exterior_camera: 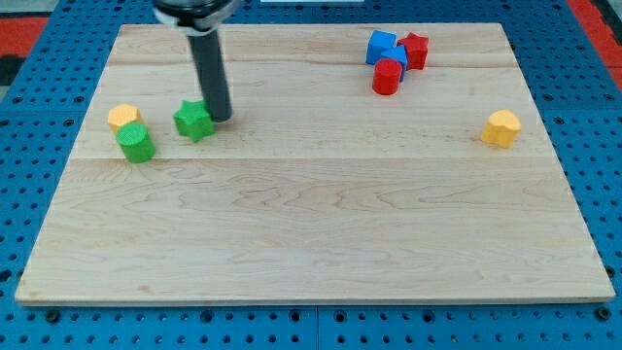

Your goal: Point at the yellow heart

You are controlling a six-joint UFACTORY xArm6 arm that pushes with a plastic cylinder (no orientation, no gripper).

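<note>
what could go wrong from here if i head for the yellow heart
Two yellow blocks show: one at the view's left touching a green block, one alone at the right. Their shapes are hard to make out, so I might pick the wrong one.
My tip sits right against the green star; moving left would likely shove it into the left pair.

**Colours on my board**

My tip (221, 118) ends a dark grey, nearly black rod. The board (311, 224) is pale wood with fine grain lines, on a blue table (29, 321) dotted with holes. Green star block (193, 121), green cylinder (136, 143), yellow block (123, 117), yellow heart (501, 128), blue block (384, 49), red cylinder (387, 77), red block (416, 50).
</note>
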